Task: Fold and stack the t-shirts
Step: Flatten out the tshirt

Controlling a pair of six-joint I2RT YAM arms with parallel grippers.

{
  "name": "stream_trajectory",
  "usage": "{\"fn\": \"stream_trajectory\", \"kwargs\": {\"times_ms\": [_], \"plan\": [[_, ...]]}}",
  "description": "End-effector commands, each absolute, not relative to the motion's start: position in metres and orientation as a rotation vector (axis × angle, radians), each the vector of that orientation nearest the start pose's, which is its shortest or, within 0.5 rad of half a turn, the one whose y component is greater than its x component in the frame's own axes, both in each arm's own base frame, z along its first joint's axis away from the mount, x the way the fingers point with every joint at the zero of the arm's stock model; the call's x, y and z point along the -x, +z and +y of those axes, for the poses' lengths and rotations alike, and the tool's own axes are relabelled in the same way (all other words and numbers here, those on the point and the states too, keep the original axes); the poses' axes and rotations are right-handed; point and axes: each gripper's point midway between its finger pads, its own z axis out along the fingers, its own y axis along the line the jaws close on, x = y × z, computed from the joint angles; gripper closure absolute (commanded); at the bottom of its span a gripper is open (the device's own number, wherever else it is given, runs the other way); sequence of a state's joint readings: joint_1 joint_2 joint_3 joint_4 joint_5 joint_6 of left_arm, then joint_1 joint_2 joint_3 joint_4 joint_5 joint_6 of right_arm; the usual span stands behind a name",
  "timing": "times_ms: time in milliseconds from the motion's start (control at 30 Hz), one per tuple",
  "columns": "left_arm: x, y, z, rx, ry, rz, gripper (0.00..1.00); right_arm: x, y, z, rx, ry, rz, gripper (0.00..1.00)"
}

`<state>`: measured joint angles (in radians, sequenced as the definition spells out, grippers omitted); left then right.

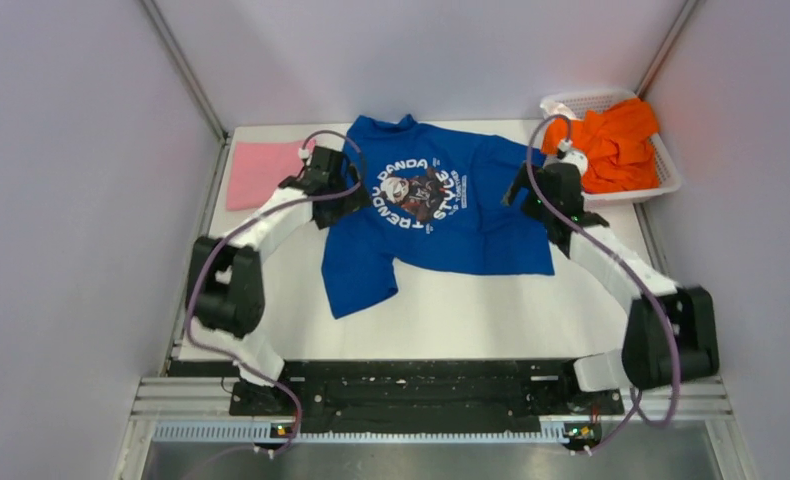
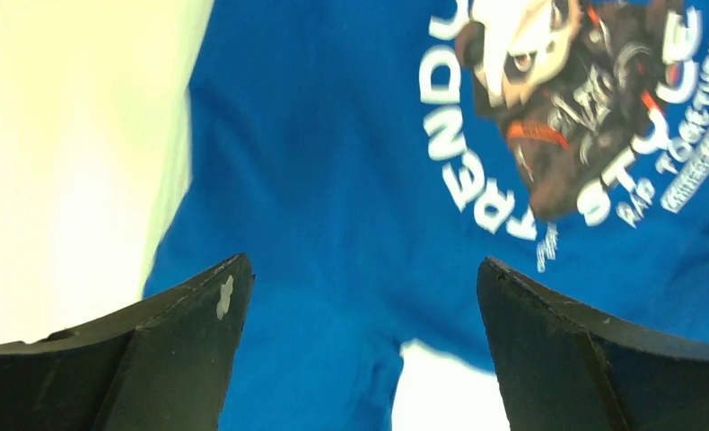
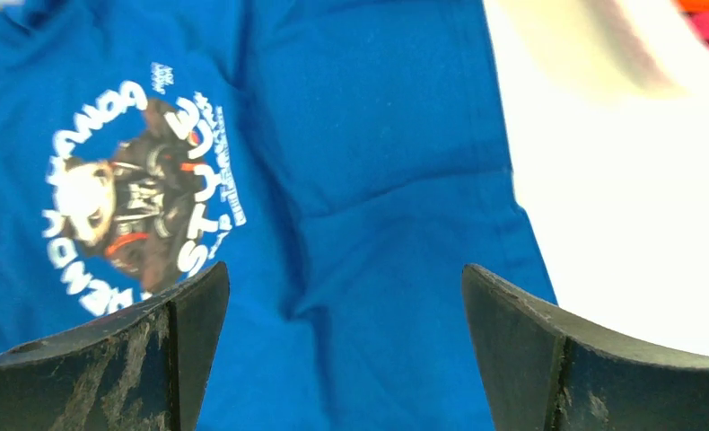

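- The royal-blue t-shirt (image 1: 436, 210) lies print side up in the middle of the table (image 1: 471, 320), collar toward the left. Its near-left sleeve juts out past the rest, fairly flat.
- My left gripper (image 2: 362, 262) hangs over the shirt's left side, near the table-side edge of the cloth. Its fingers are spread wide with nothing between them.
- My right gripper (image 3: 346, 274) hangs over the shirt's right side, close to where blue meets bare table. It is likewise released, with only cloth below the gap.
- I judge the shirt light, limp and quick to wrinkle. It will sag and drag if I lift it by one point, and a shallow pinch may slip off.
- I would take hold at matching spots, at the shoulder seams or the outer side edges. I would pinch a small ridge of fabric at the very edge so the fingers catch one layer and not the tabletop.
- The rumpled far-left sleeve probably wants smoothing first, or the fold will lock in a crease.
- The pink t-shirt (image 1: 256, 172) sits flat at the far-left corner, looking already folded. That is the likely base for a stack.
- The white mesh basket (image 1: 663, 185) at the far-right corner holds the orange t-shirt (image 1: 616, 145), bunched in a heap with one part lapping over the left rim. I cannot tell if anything lies beneath it.
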<state>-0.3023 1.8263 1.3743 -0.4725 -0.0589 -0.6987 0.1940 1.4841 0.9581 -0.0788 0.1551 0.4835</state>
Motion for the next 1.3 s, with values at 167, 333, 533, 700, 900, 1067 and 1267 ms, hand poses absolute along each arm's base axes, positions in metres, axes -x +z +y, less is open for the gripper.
{"fn": "stream_trajectory", "kwargs": {"times_ms": [167, 333, 533, 700, 900, 1067, 1267], "plan": [[-0.273, 0.094, -0.129, 0.608, -0.255, 2.533, 0.01, -0.339, 0.15, 0.036, -0.647, 0.223, 1.923, 0.01], [-0.22, 0.073, -0.121, 0.626, -0.156, 2.601, 0.02, -0.331, 0.156, 0.037, -0.644, 0.238, 1.917, 0.01], [-0.208, 0.054, -0.123, 0.614, -0.122, 2.671, 0.14, -0.331, 0.138, 0.038, -0.646, 0.208, 1.998, 0.01], [-0.21, 0.036, -0.118, 0.618, 0.001, 2.719, 0.28, -0.332, 0.129, 0.039, -0.643, 0.189, 2.044, 0.01], [-0.217, 0.021, -0.128, 0.632, -0.036, 2.73, 0.4, -0.332, 0.126, 0.037, -0.657, 0.175, 2.047, 0.01], [-0.214, 0.01, -0.13, 0.634, -0.016, 2.77, 0.5, -0.332, 0.127, 0.038, -0.658, 0.179, 2.044, 0.01], [-0.208, -0.001, -0.127, 0.619, 0.019, 2.806, 0.73, -0.332, 0.125, 0.034, -0.67, 0.157, 2.043, 0.01]]}}
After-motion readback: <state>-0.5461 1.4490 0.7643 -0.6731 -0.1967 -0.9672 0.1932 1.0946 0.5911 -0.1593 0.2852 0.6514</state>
